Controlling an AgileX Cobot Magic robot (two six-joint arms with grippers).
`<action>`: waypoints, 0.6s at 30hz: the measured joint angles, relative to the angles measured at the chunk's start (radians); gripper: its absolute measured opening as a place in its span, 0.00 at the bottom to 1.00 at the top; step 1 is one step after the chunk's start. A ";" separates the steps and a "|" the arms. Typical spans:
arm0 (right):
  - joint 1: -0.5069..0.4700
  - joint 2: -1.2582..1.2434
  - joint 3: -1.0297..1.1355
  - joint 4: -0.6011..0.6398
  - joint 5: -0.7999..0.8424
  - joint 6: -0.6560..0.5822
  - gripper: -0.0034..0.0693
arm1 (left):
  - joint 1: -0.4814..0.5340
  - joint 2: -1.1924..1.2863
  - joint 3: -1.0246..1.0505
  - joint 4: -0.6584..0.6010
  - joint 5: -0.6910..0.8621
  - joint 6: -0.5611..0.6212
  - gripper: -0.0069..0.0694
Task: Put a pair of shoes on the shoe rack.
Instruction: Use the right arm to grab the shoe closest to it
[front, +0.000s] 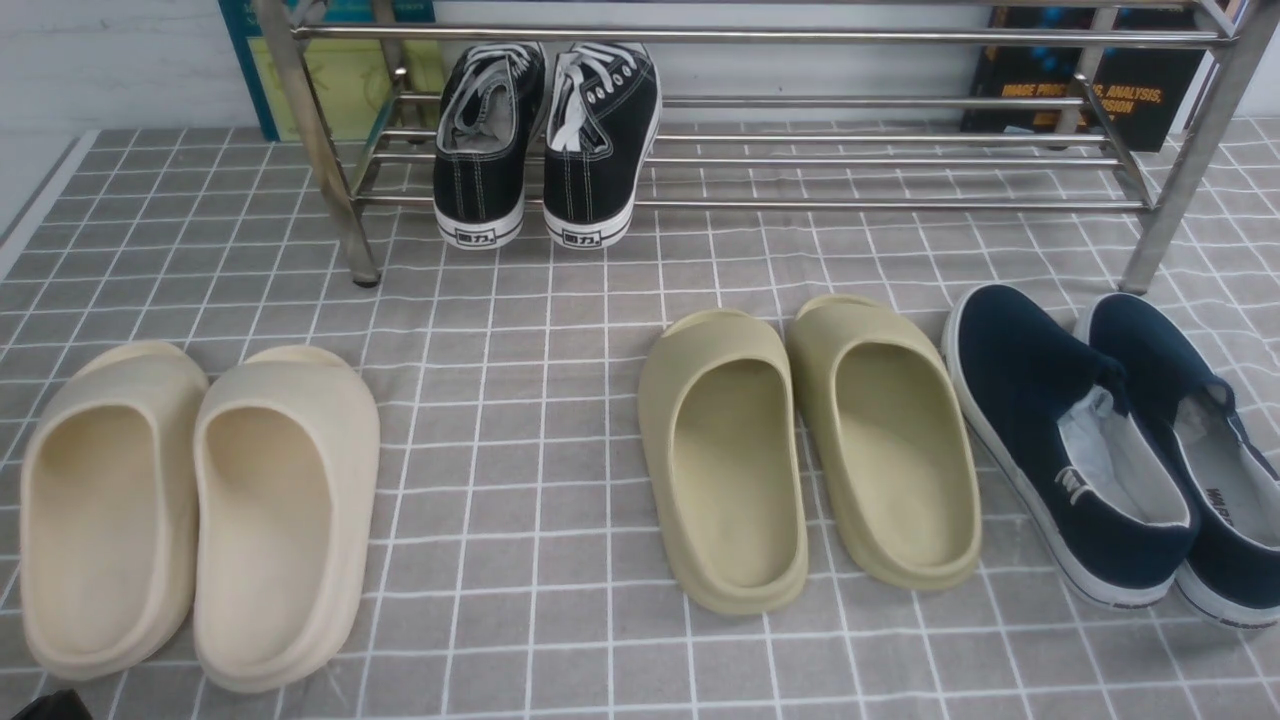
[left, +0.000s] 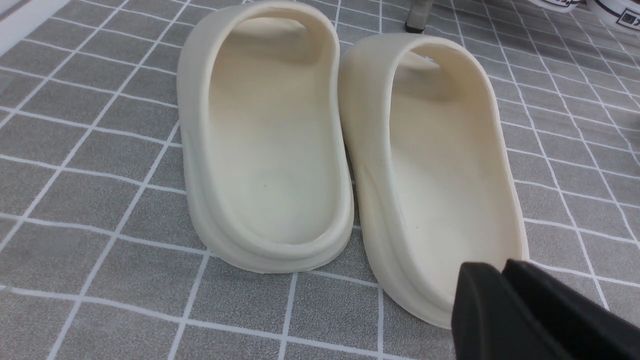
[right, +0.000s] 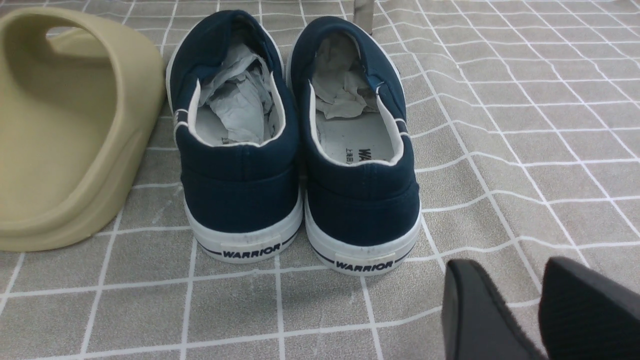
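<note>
Right jaws hover, parted, behind navy shoes (right: 240, 195).

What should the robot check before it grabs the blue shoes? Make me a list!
1. Blue shoes upright, side by side on the cloth: ok.
2. Right gripper open, on their heel side: ok.
3. Bare rails on the shoe rack beside the black sneakers: ok.
4. Left gripper near the blue shoes: not ok, it is shut, by the cream slides.
5. Paper stuffing tucked firmly inside: cannot tell.
</note>
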 joint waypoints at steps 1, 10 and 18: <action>0.000 0.000 0.000 0.012 0.000 0.000 0.38 | 0.000 0.000 0.000 0.000 0.000 0.000 0.17; 0.000 0.000 0.000 0.046 0.000 0.000 0.38 | 0.000 0.000 0.000 0.000 0.000 0.000 0.18; 0.000 0.000 0.000 0.048 0.000 0.000 0.38 | 0.000 0.000 0.000 0.000 0.000 0.000 0.18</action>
